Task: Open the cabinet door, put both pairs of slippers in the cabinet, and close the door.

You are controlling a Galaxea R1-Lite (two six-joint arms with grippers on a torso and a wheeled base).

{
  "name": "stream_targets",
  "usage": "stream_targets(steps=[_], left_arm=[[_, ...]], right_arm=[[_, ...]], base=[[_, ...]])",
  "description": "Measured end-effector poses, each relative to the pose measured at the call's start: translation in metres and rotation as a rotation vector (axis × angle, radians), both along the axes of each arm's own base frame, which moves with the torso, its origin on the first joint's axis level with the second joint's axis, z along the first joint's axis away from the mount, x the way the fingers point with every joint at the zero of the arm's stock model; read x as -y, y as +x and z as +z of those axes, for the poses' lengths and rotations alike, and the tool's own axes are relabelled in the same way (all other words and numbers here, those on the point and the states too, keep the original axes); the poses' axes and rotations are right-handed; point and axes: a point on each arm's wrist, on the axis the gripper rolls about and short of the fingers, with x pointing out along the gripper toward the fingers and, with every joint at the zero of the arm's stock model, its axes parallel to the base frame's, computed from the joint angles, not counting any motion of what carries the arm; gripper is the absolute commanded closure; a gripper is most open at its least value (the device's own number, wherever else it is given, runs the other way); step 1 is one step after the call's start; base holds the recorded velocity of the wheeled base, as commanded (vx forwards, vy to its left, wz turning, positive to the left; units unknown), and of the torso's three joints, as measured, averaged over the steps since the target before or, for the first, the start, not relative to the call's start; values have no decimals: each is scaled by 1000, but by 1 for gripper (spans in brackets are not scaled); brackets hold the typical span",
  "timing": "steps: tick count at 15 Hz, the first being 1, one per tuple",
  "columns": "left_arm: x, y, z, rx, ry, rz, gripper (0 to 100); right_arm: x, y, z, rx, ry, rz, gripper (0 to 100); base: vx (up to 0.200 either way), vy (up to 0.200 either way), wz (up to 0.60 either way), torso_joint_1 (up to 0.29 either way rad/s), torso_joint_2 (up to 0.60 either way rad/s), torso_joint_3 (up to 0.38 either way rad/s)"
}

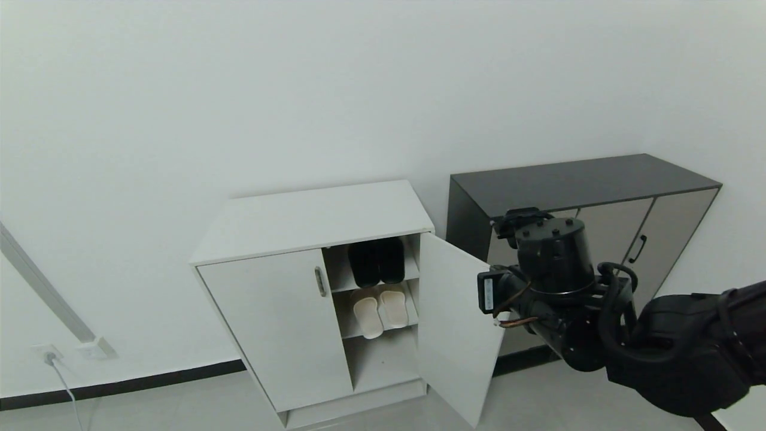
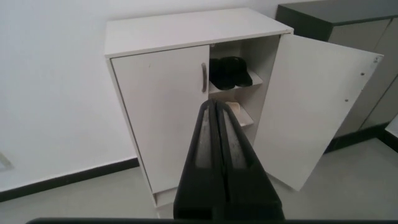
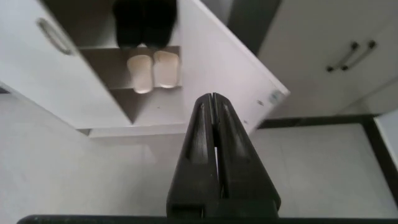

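The white cabinet stands against the wall with its left door shut and its right door swung open. Inside, a black pair of slippers sits on the top shelf and a cream pair of slippers on the shelf below. My right arm hangs just right of the open door's edge. My right gripper is shut and empty, pointing down at the door and the cream slippers. My left gripper is shut and empty, some way in front of the cabinet.
A dark grey cabinet with light grey doors stands right of the white one, close behind the open door. A wall socket with a cable sits low on the left. Bare floor lies in front of both cabinets.
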Motion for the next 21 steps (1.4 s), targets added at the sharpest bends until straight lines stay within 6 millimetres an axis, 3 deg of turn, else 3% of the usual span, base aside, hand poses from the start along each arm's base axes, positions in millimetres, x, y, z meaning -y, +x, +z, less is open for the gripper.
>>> stream_targets(steps=[5,9,14,21], left_arm=[[0,0,0,-1,-3,3,100],[0,0,0,-1,-10,3,100],[0,0,0,-1,-10,4,100],[0,0,0,-1,-11,4,100]], right_arm=[[9,63,-1,23,43,-66,100],[22,117,-23,7,55,-128,100],[29,149,-58,-35,38,-168,100],[35,176,-81,-37,42,-210,100]], base=[[0,0,0,0,0,0],[0,0,0,0,0,0],[0,0,0,0,0,0],[0,0,0,0,0,0]])
